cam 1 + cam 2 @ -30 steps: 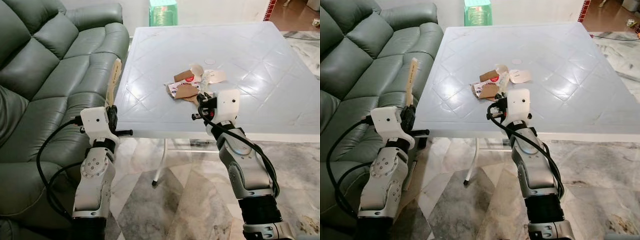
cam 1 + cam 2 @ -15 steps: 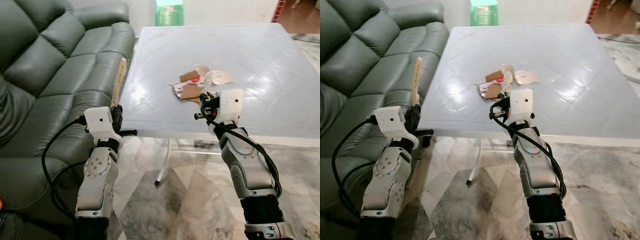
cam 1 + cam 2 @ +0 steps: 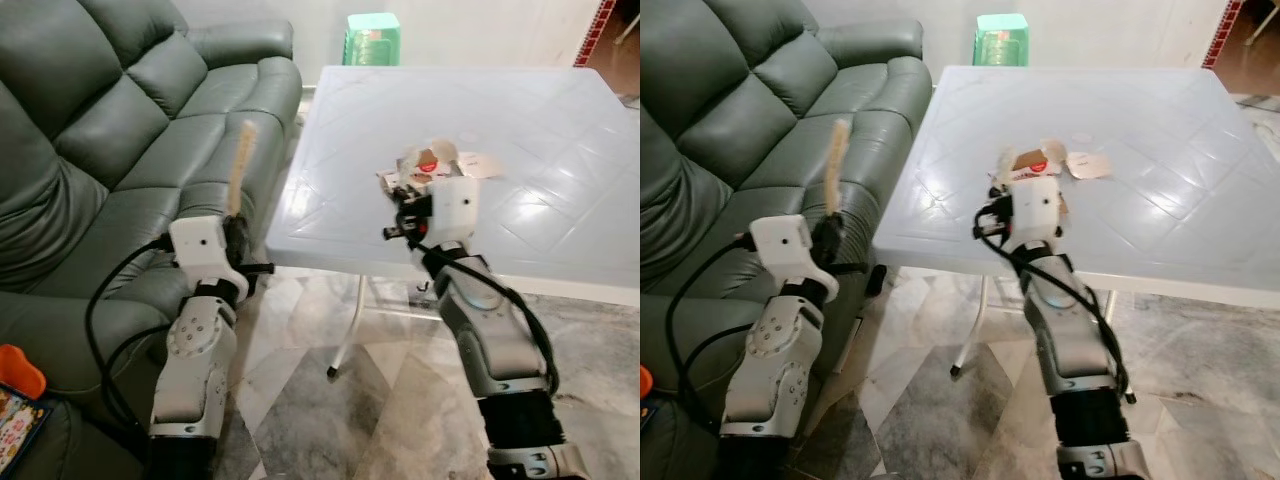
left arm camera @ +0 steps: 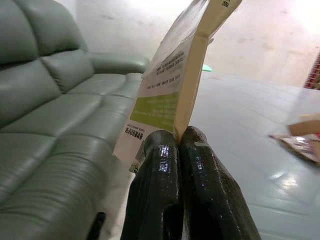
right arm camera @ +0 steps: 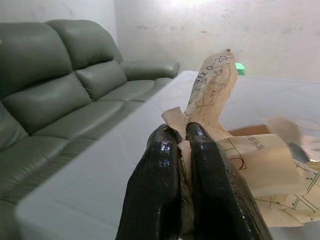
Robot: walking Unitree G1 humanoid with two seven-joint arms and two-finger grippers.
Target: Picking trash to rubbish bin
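The crumpled paper wrapper (image 5: 215,130) is pinched only at one edge by the right end effector (image 5: 181,137), so it may slip out on the way to a bin, and scraps (image 3: 1087,165) left on the white bench (image 3: 1160,215) may be forgotten. The right forearm rises steeply, its end effector just above the bench's near edge. The left end effector (image 4: 179,142), raised beside the green sofa (image 3: 120,130), is clamped on an upright flattened carton (image 4: 175,85)
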